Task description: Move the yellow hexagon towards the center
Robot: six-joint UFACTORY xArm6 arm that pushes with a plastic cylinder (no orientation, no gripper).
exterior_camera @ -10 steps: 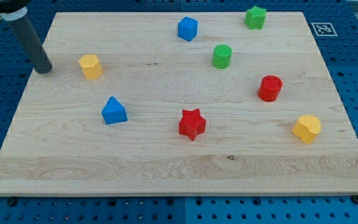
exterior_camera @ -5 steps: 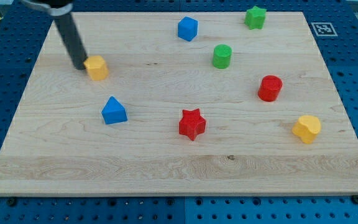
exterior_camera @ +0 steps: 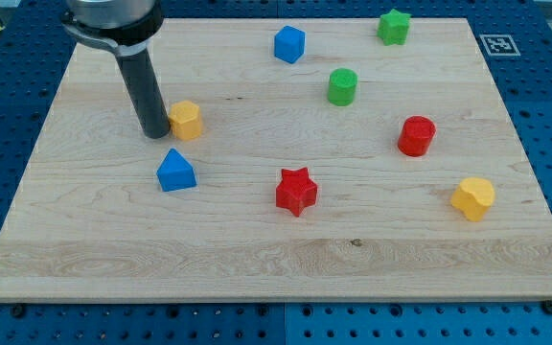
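The yellow hexagon lies on the wooden board, left of the board's middle. My tip rests on the board right against the hexagon's left side. The dark rod rises from it toward the view's top left. A second yellow block sits near the board's right edge.
A blue block lies just below my tip. A red star sits at centre bottom, a red cylinder at the right, a green cylinder, a blue cube and a green star along the top.
My tip has moved right and slightly down, reached the yellow hexagon and pushed it rightward and a little down. The other blocks have not moved.
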